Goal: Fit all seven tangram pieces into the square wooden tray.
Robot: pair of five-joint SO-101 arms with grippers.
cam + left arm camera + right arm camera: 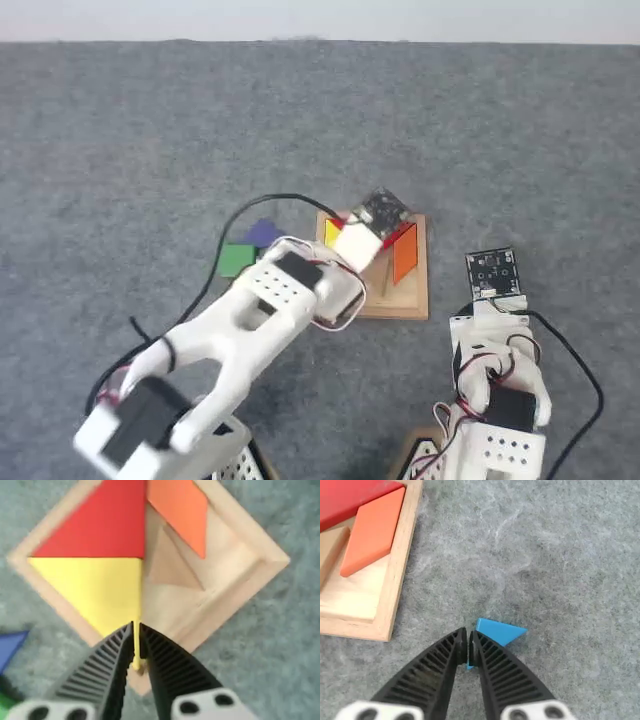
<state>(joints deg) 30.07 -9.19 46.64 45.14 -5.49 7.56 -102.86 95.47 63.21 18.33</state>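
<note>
The right gripper [469, 636] is seen closed at the blue triangle [501, 631]; judged light, stiff and thin, it is best pinched across 2 straight edges.

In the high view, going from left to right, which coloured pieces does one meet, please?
green piece → purple piece → yellow piece → orange piece

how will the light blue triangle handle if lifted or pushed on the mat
The light blue triangle looks flat and rigid, so it'd probably slide, not roll. The fuzzy mat may drag on it. Thin edge likely gives little grip.
</note>
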